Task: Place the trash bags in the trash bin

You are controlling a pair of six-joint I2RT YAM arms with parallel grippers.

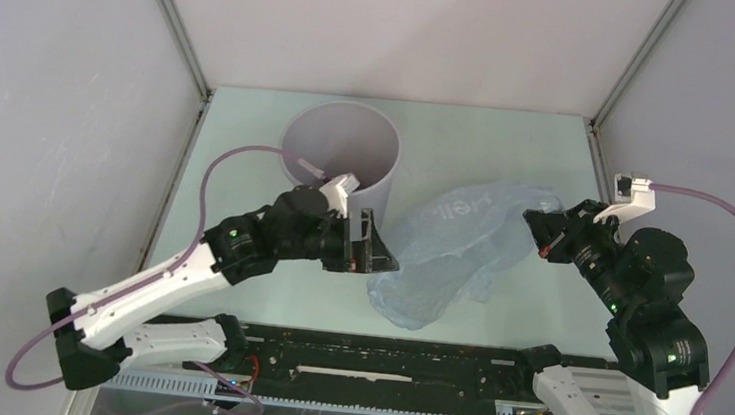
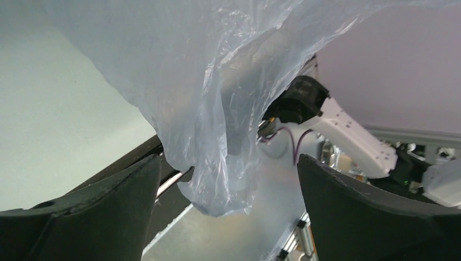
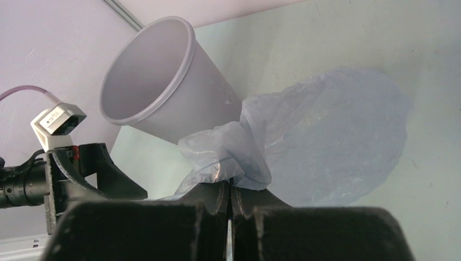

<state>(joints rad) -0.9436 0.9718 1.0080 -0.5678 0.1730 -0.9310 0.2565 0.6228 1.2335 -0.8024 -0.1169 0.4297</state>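
The grey round trash bin (image 1: pixel 341 145) stands upright at the back centre; it also shows in the right wrist view (image 3: pixel 157 81). The pale blue-grey trash bag (image 1: pixel 460 246) is lifted at its right end and droops down to the table, right of the bin. My right gripper (image 1: pixel 540 233) is shut on the bag's edge (image 3: pixel 239 163), with plastic bunched above the closed jaws (image 3: pixel 230 191). My left gripper (image 1: pixel 377 247) is open beside the bag's left end; a hanging fold of the bag (image 2: pixel 217 136) sits between its spread fingers (image 2: pixel 108 201) without being pinched.
White enclosure walls with metal corner posts (image 1: pixel 174 25) close in the pale green table (image 1: pixel 250 127). A black rail (image 1: pixel 379 369) runs along the near edge between the arm bases. The left arm's body (image 3: pixel 70 174) shows in the right wrist view.
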